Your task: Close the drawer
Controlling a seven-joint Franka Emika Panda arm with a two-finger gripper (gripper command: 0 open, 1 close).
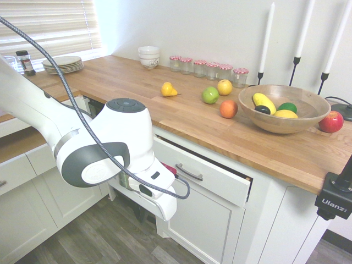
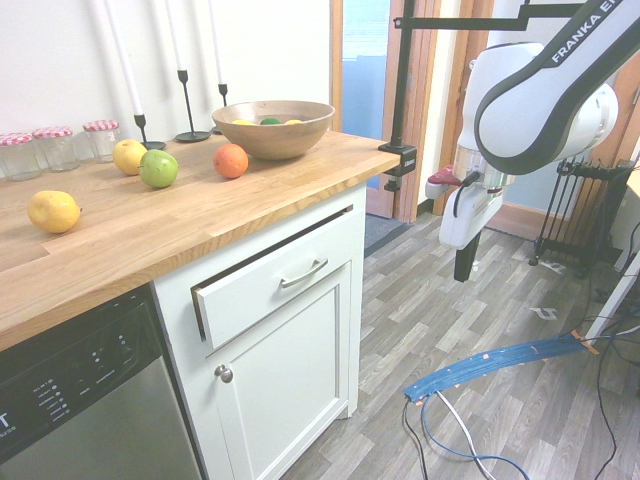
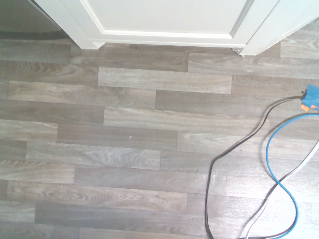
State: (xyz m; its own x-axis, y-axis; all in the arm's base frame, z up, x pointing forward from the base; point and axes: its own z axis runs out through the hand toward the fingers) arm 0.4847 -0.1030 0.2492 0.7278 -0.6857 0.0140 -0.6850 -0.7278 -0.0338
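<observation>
I see the drawer with a smooth painted white front and brushed metal handle, a warm oiled-wood bench, and matt grey wood-grain floor

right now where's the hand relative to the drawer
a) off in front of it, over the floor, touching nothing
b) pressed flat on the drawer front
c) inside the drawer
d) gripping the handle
a: the hand hangs over the floor, clear of the drawer, which stands slightly ajar.
</observation>
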